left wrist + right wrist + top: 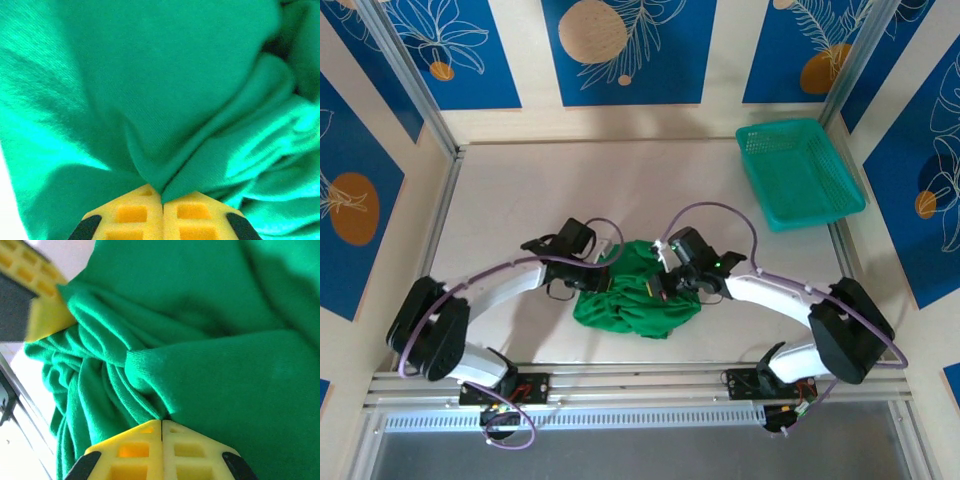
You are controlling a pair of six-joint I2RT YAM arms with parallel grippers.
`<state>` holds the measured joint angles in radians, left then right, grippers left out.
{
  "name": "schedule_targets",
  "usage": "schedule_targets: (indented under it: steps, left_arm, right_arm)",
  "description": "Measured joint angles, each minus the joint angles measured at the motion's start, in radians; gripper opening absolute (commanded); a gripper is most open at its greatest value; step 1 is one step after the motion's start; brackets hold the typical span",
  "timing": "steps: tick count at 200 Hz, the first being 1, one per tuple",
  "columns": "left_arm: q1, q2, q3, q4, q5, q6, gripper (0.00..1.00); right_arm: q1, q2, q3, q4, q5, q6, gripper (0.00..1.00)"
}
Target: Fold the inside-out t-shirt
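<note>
Close in front of us the shirt (638,305) lies bunched on the table (520,200) between our arms. Our left gripper (162,192) has its jaws pressed together on a fold at the heap's left side, and the right gripper (161,424) is pinched just as tight on another fold. Farther off, a basket (798,172) sits at the far right corner, well apart from the shirt.

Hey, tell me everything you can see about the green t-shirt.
The t-shirt is plain bright green, soft knit cloth. It lies as a crumpled, deeply creased heap on the pale table, near the front edge between the two arms, neither spread out nor folded. The left gripper and the right gripper are each shut on a pinched fold of it, their yellow fingers pressed together, gripping from opposite sides of the heap.
</note>
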<state>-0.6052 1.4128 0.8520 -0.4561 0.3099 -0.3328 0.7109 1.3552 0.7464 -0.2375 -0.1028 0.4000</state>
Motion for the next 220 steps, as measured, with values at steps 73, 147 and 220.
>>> schedule_targets:
  steps: [73, 147, 220]
  left_arm:
    - [0.166, -0.364, -0.069, 0.079, -0.020, -0.129, 0.00]
    - [0.278, -0.274, -0.269, 0.070, 0.036, -0.208, 0.55]
    - [-0.031, -0.260, -0.098, -0.004, -0.003, -0.187, 0.54]
  right_arm:
    - [-0.259, -0.385, -0.064, -0.062, 0.019, 0.092, 0.00]
    - [-0.160, -0.444, -0.095, -0.268, 0.126, 0.135, 0.55]
    - [0.132, -0.038, 0.055, -0.112, 0.090, 0.003, 0.53]
